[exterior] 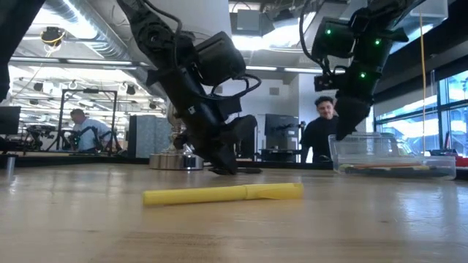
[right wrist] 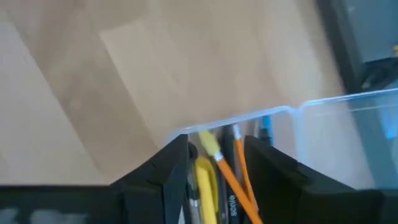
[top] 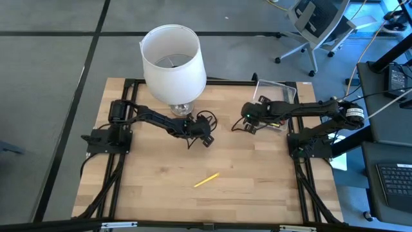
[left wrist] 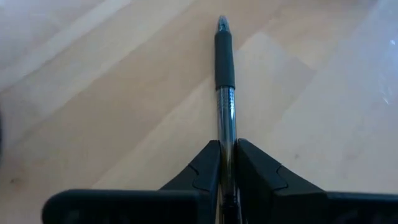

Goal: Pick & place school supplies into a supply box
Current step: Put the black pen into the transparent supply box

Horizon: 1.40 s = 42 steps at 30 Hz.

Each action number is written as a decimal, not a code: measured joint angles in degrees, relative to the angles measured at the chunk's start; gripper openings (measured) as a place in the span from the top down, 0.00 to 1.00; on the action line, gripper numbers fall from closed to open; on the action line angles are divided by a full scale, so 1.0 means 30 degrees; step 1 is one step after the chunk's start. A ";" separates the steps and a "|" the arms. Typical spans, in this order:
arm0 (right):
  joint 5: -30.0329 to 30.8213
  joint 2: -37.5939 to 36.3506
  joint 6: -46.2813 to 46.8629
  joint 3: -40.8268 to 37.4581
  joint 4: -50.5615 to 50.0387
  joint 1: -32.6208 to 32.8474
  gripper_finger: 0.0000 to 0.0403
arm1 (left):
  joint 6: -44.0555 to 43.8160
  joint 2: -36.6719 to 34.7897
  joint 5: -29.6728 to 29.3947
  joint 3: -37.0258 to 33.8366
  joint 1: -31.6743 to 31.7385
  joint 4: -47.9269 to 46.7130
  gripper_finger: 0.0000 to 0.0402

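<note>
My left gripper (left wrist: 227,163) is clenched on a black pen (left wrist: 225,93), fingers pinching the clear barrel behind the rubber grip sleeve, the tip pointing away from the wrist. It sits low over the table (top: 161,193) just in front of the white lampshade (top: 172,61), on the near side of it. The pen is light and stiff, but that smooth barrel looks slick to me; I'd rather have the pads on the rubber sleeve, where it won't swivel. Held this far back, I expect the long end to droop or pivot if I swing fast.

My right gripper (right wrist: 216,163) hangs over the supply box (top: 283,91), which sits well to the right of the lampshade near the table's far edge. Its fingers are spread apart, nothing between them; below I see yellow and orange pencils (right wrist: 224,171) lying inside the clear wall.

1 yellow marker (top: 206,180) lies alone on the wood, well in front of the lampshade toward the near edge. It's thicker, so it should be easy to pinch at mid-length, though round enough to roll.

The box is thin plastic and light, and I judge a nudge would slide it.
</note>
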 joint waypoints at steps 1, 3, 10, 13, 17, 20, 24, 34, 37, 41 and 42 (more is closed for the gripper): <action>0.0449 -0.0039 0.0343 0.0000 0.0076 0.0222 0.60 | 0.0145 -0.0073 0.0185 -0.0006 0.0000 -0.0036 0.91; 0.1113 -0.0037 0.0881 0.0000 0.0492 0.0730 0.60 | 0.0429 -0.0217 0.0683 -0.0017 0.0000 -0.0116 0.91; -0.0341 -0.0037 -0.0868 -0.0007 0.4051 0.2714 0.60 | 0.2179 -0.1599 0.4119 -0.0081 -0.0333 -0.1898 0.91; -0.1852 -0.0037 -0.1767 -0.0016 0.5879 0.3275 0.60 | 0.2777 -0.2864 0.3398 -0.0071 -0.0881 -0.3231 0.92; -0.4211 -0.0037 -0.3273 -0.1089 1.0637 0.4077 0.60 | 0.2855 -0.4522 0.0648 -0.0307 -0.2255 -0.4383 0.92; -0.5238 -0.0037 -0.4481 -0.2328 1.4312 0.4601 0.60 | 0.3116 -0.5901 -0.1390 -0.1118 -0.3523 -0.3670 0.92; -0.5329 -0.0037 -0.5203 -0.3679 1.7577 0.5065 0.60 | 0.3101 -0.7637 -0.3117 -0.2724 -0.5154 -0.1923 0.92; -0.8922 -0.0019 -0.5251 -0.4321 2.1399 0.5394 0.60 | 0.8355 -0.9094 -0.3867 -0.6142 -0.6948 0.9159 0.92; -1.0322 -0.0022 -0.5251 -0.4335 2.3269 0.5439 0.60 | 0.9897 -0.9094 -0.3652 -0.6414 -0.6921 1.1062 0.91; -1.1353 -0.0015 -0.5252 -0.4350 2.5217 0.5459 0.60 | 1.1543 -0.9094 -0.2712 -0.6441 -0.6913 1.2711 0.91; -1.1495 -0.0015 -0.5207 -0.4350 2.5704 0.5451 0.60 | 1.1774 -0.9094 -0.2239 -0.6441 -0.6858 1.2995 0.91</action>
